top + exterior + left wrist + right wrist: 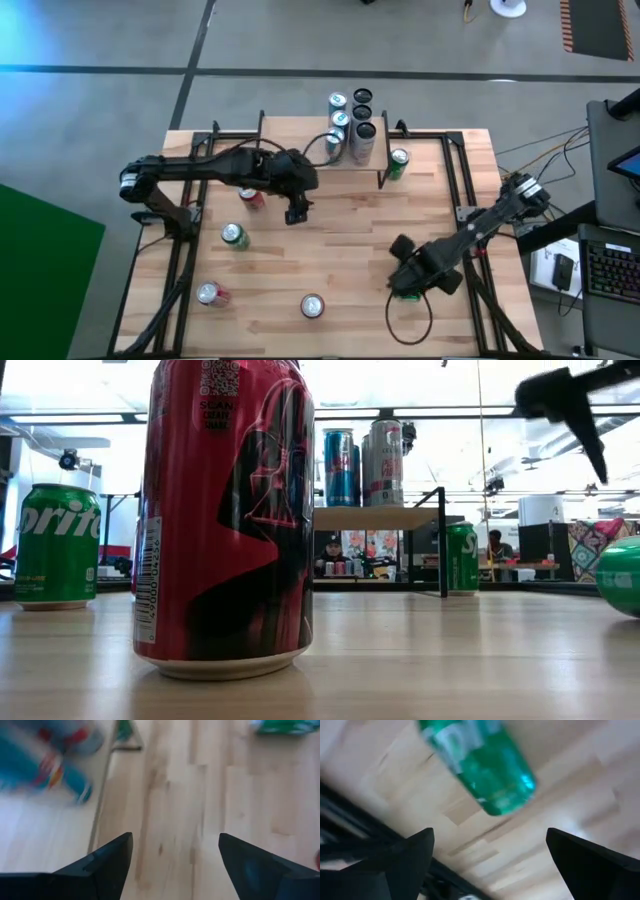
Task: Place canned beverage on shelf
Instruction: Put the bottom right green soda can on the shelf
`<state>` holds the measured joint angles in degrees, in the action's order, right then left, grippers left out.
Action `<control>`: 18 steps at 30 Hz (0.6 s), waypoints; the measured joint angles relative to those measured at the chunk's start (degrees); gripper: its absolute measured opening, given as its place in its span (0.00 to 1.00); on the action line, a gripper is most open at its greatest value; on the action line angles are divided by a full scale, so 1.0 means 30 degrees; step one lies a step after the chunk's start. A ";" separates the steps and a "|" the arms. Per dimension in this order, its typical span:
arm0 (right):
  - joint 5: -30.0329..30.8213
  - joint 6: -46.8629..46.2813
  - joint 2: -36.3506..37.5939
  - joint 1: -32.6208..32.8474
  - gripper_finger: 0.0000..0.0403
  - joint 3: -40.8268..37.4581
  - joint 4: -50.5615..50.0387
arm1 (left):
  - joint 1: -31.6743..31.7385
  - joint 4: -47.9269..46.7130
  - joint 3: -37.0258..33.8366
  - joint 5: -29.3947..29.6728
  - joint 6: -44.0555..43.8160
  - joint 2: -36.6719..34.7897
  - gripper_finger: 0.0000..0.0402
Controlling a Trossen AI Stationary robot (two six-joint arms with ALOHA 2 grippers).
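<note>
A: While the left gripper (296, 214) hangs over bare wood just in front of the shelf (352, 160), fingers apart and holding nothing, six cans already stand on the shelf top.

B: Left to right on the table (350, 250): red can (209, 293) near the front left, green can (234, 235) behind it, another red can (251, 197) tucked by the left arm, a red can (312, 305) front centre, a Sprite can (398, 164) standing just right of the shelf.

A: Right gripper (408, 288)?

B: Fingers wide apart, nothing clamped. A green can (482, 765) lies on its side right below it, near the front right.

A: My call: centre the fingers across the barrel of that can, not its ends, since a lying can will probably roll if nudged.

B: Agreed. Come down square, close evenly, tip it upright before carrying.

A: Surface?

B: Light wood planks, black frame. Grey floor around, lit ceiling and a person seated far behind the shelf in the low view.
</note>
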<state>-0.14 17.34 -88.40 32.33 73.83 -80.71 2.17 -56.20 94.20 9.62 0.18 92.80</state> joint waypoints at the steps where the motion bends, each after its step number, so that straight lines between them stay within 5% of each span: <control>1: -0.0083 0.1072 -0.0369 -0.0044 0.93 -0.0109 0.0118 | -0.0085 -0.0201 -0.0282 0.0492 -0.0708 -0.0244 0.69; 12: -0.1759 0.4827 -0.1893 -0.1577 0.93 -0.2415 0.5955 | -0.2351 0.2512 -0.8110 0.2421 -0.8190 -0.4526 0.65; 18: -0.1686 0.2502 -0.2313 -0.1404 0.93 -0.4796 0.9994 | -0.3667 0.3549 -1.0387 0.2619 -1.2157 -0.6179 0.65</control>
<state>-5.20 24.84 -95.34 28.12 59.44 -50.73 -8.83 -45.56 63.04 17.48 -36.29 74.27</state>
